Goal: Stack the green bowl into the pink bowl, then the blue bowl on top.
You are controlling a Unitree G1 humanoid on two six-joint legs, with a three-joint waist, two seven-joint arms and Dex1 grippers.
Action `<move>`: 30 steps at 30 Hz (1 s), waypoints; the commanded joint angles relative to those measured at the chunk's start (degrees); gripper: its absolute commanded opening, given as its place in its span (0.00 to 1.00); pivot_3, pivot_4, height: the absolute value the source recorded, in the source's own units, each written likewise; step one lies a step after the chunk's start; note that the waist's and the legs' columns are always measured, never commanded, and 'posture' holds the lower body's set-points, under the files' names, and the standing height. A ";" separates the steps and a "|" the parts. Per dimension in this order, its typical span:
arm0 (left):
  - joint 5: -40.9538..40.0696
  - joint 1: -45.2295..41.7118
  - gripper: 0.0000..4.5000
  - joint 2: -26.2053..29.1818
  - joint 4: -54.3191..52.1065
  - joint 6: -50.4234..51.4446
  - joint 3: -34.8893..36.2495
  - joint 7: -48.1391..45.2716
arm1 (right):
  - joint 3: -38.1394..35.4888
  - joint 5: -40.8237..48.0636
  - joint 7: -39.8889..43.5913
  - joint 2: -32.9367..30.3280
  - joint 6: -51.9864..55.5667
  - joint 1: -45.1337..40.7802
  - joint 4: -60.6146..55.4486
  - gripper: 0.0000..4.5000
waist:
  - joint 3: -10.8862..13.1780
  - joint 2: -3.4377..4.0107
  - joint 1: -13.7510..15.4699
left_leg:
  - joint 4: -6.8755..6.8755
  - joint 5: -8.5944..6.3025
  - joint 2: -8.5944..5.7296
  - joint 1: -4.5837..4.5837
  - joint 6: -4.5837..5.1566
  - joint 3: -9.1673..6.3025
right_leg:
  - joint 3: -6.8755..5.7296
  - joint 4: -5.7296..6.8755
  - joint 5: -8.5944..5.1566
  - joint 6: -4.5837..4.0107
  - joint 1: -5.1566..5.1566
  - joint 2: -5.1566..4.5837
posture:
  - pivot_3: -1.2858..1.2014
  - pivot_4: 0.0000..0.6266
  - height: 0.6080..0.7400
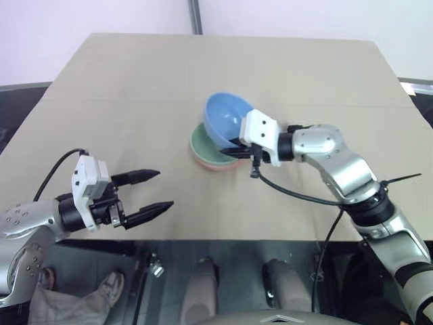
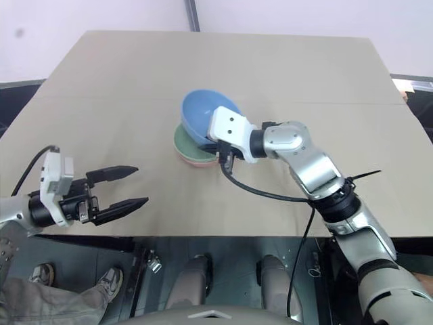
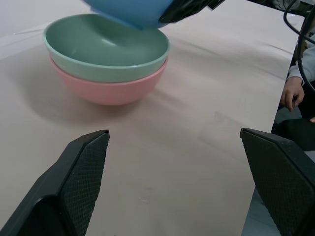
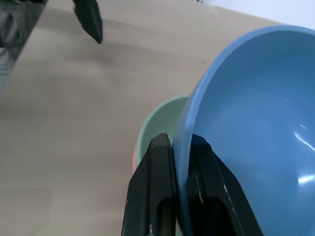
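table (image 1: 135, 101) | green bowl (image 3: 106, 54) in pink bowl (image 3: 110, 88) | right tool (image 4: 179, 147) pinching blue bowl (image 1: 226, 118)

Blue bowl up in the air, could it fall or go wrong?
Maybe. The right gripper pinches only the rim of the blue bowl, which hangs tilted, so it could slip. It is also off-centre over the green bowl nested in the pink bowl, so it might land crooked or nudge them.
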 commanded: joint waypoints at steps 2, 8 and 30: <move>-1.18 0.91 1.00 -0.31 -3.30 0.02 2.99 1.60 | -0.29 -2.07 1.56 -0.01 -3.87 -1.93 1.89 0.29 | 0.00 0.00 0.26 | -0.01 0.00 -0.01 -0.02 0.00 0.01 | 0.00 -0.03 0.00 0.00 0.00 -0.02 | 0.52 0.24 1.00; -2.06 1.24 1.00 -0.76 -4.61 1.32 3.32 3.80 | -5.44 2.14 2.04 -0.54 -1.52 -0.38 -6.28 0.70 | 0.00 0.01 0.16 | -0.04 0.00 -0.01 -0.01 0.00 0.00 | 0.00 -0.02 0.00 0.00 0.00 -0.02 | 0.52 0.24 1.00; -3.77 10.53 1.00 -2.27 -6.03 -0.13 14.10 1.78 | -56.07 33.77 -2.21 -26.98 28.12 46.59 -43.33 1.00 | -0.13 -0.15 0.17 | -0.09 -0.01 -0.01 0.17 0.01 0.28 | 0.25 -0.14 -0.04 0.01 0.08 -0.03 | 0.52 0.24 1.00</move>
